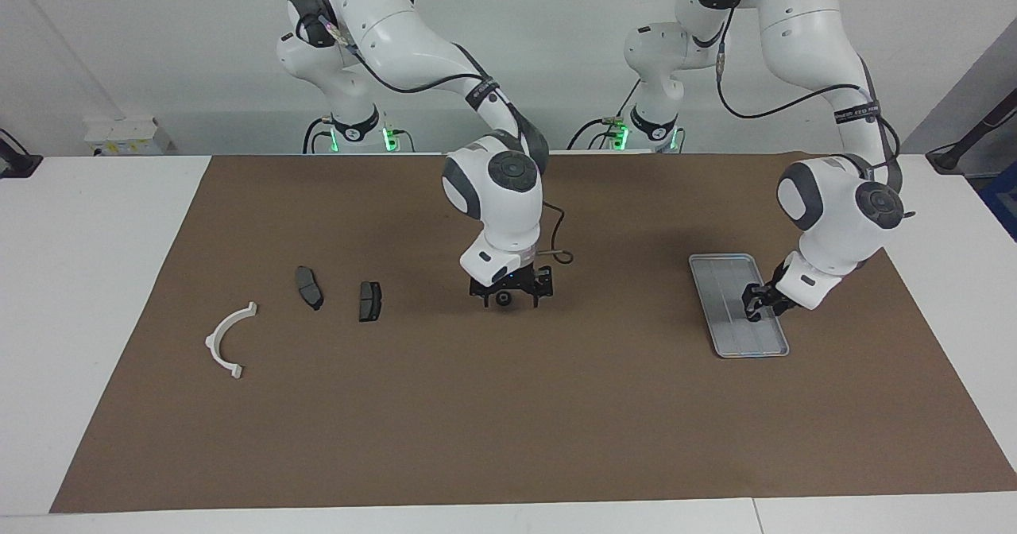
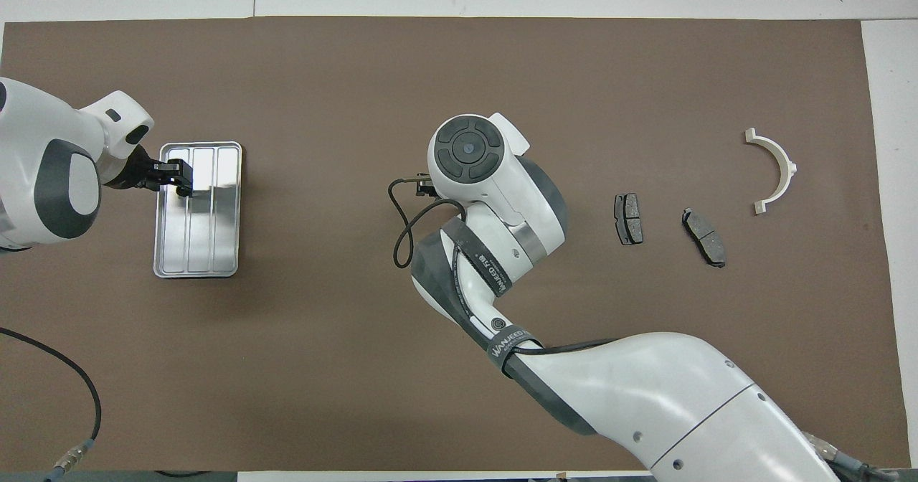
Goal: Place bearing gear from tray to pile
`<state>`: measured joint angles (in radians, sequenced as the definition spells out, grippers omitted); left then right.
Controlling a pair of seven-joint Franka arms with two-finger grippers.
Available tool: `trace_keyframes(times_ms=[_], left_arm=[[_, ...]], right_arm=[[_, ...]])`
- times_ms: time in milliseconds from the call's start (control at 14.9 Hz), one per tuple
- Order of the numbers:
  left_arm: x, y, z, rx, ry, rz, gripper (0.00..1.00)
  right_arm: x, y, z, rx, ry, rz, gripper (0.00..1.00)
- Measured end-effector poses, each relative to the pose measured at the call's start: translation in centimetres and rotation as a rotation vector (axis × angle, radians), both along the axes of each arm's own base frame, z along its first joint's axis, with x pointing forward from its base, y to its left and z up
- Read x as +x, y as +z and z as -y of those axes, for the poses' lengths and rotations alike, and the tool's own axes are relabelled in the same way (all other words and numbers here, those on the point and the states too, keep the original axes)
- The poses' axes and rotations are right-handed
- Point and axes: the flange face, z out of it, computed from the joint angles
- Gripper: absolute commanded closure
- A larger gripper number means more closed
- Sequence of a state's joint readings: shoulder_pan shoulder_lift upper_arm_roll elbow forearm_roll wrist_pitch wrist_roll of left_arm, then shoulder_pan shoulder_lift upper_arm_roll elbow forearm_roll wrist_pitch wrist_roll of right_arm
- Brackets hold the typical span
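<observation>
The left hand (image 1: 753,309) is part open, low over a bearing gear (image 2: 183,191) in the tray (image 1: 719,276); the right hand (image 1: 509,299), released, straddles another gear (image 1: 503,299) mid-desk.

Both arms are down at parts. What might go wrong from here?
The right claw stands open astride the small gear at mid-mat; an off-centre close may flick it away. The left claw sits low over the tray, which might shift if bumped. Toward the bracket, the brake pads lie in the carrying path.
</observation>
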<state>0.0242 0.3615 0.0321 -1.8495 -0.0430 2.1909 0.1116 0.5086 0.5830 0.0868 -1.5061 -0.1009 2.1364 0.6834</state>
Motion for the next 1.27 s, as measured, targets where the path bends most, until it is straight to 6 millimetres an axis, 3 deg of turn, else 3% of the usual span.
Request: trace_keyframes(times_ms=[469,1071,1272], left_arm=[[-0.6,-1.3,0.0,0.003,0.002,0.026,0.44],[-1.4,-2.7,0.0,0.005,0.003,0.03,0.47],[-1.4,-2.7,0.0,0.005,0.003,0.033,0.61]], right_arm=[[-1.4,-2.7,0.8,-0.008,-0.018,-0.068,0.0],[-3.4,-4.0,1.2,-0.024,-0.007,-0.102,0.01],[-3.7,-4.4,0.7,0.0,0.001,-0.077,0.01]])
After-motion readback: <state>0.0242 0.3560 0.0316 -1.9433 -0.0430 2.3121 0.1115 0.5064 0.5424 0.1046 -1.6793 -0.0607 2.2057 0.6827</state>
